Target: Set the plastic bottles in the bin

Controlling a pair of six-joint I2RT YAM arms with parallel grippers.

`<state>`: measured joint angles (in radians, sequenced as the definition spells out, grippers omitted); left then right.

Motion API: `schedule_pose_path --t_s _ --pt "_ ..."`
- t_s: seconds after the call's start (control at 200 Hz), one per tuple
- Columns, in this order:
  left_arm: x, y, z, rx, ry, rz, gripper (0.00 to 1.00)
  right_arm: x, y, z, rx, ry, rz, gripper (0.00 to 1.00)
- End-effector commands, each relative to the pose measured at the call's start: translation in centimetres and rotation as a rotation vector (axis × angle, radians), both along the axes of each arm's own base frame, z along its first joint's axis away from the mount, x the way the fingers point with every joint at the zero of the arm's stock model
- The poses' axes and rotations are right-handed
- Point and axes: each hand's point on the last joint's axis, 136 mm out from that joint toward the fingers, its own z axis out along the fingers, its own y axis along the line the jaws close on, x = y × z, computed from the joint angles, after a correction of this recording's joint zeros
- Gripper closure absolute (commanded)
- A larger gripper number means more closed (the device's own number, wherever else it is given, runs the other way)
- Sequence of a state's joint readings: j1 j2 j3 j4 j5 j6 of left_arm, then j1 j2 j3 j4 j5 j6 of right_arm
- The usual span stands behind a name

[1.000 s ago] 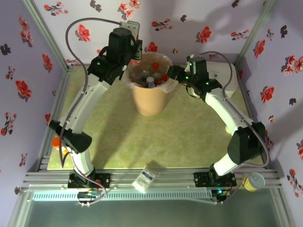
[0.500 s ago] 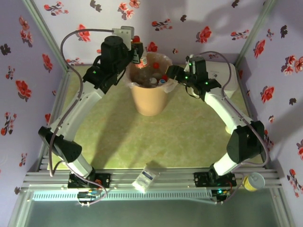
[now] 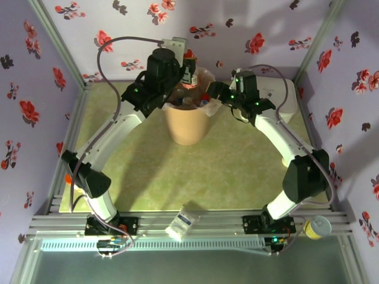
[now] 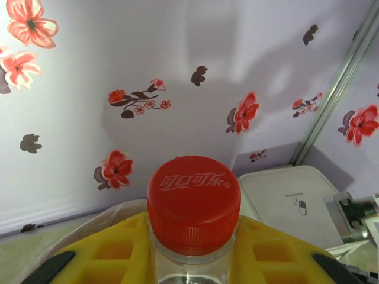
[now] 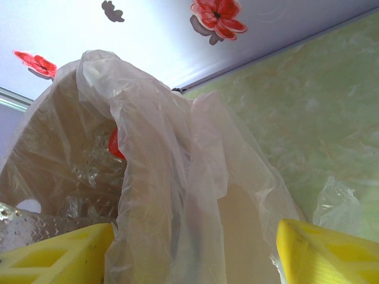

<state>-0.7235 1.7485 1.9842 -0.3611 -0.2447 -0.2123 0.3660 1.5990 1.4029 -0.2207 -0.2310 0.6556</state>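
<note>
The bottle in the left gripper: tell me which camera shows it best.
Left wrist. The bottle sits dead centre there, its red cap and clear neck close up between the yellow fingers. In the top external view the bottle is small, held by the far rim of the bin.

The bin (image 3: 186, 127) stands on the counter (image 3: 225, 171) toward the back, with bottles (image 3: 190, 102) inside it. A bottle (image 3: 189, 71) sits between the left jaws above its far rim. The right jaws flank its right rim, and a box (image 3: 283, 97) lies to their right.
</note>
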Motion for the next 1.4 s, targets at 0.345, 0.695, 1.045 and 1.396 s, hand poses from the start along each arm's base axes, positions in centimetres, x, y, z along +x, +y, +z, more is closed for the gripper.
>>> schedule_pose_path --t_s 0.345,0.695,1.045,1.396 --pt "-0.7 1.0 -3.0 -0.092 0.095 -0.018 1.00 0.3 0.0 -0.6 0.002 0.023 -0.006 0.27" --pt "2.4 0.1 -3.2 -0.082 0.054 0.027 1.00 0.2 -0.4 0.4 0.014 0.001 -0.022 0.28" --pt "1.2 -1.9 -10.7 0.168 0.170 -0.002 1.00 0.6 -0.1 -0.1 0.020 0.009 -0.017 0.27" --pt "-0.9 -2.2 -21.8 0.215 0.291 0.017 1.00 0.7 -0.1 -0.2 0.025 0.011 -0.019 0.27"
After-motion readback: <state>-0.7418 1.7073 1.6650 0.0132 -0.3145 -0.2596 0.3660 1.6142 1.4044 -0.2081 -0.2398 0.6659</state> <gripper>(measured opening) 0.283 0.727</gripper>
